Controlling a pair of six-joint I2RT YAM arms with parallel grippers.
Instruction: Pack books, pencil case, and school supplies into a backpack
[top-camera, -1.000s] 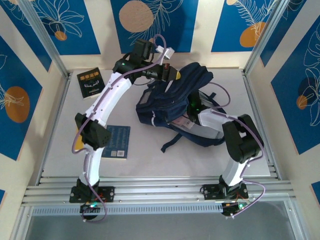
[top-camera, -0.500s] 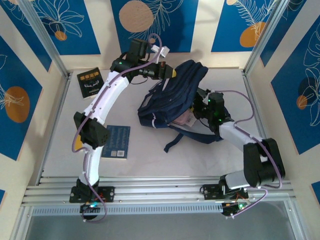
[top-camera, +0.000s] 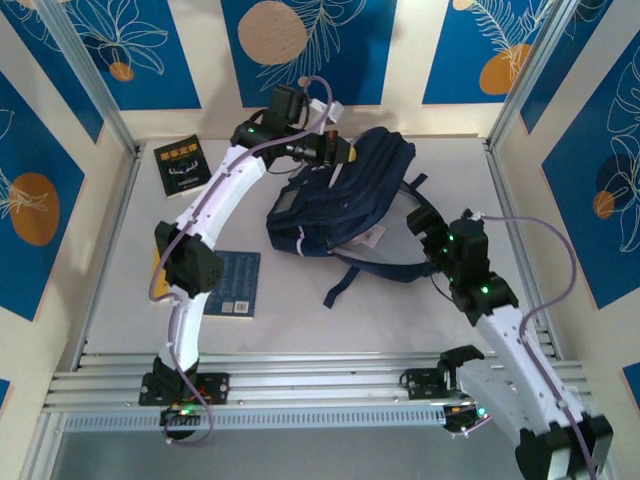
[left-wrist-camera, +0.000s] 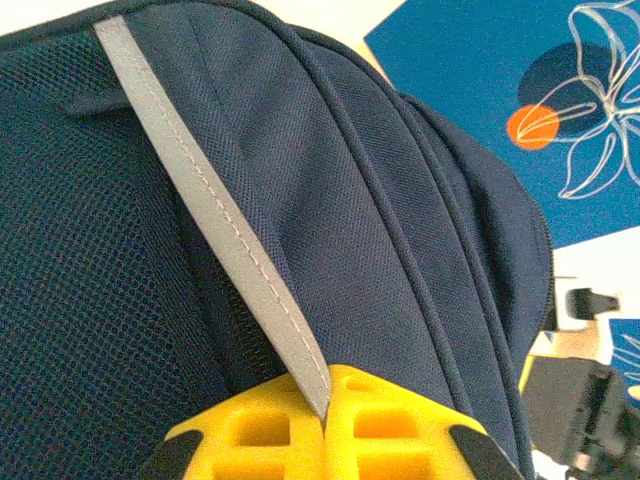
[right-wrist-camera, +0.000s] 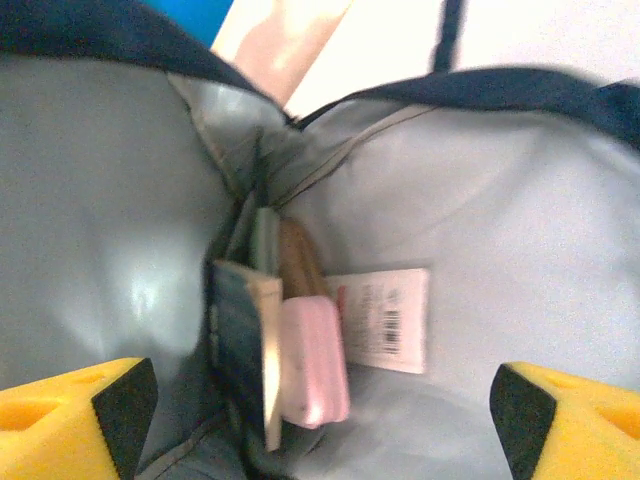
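Left claw (left-wrist-camera: 325, 405) pinched tight on the pale stripe (left-wrist-camera: 230, 230) of the backpack (top-camera: 335, 195), at the bag's far top edge. Right claw (right-wrist-camera: 320, 420) spread wide, gripping nothing, faces into the bag's open mouth. Straight ahead of it, against the grey lining: pink pencil case (right-wrist-camera: 315, 365), a dark blue book (right-wrist-camera: 238, 345) touching its left side, a white barcode tag (right-wrist-camera: 385, 320) just right. Well left of the left claw, black book (top-camera: 182, 165) flat on the tabletop (top-camera: 300, 325); second blue book (top-camera: 232, 283) beside that arm's elbow.

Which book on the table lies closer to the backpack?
The dark blue book with white print, nearer the front; the black, yellow-titled book sits in the far left corner.
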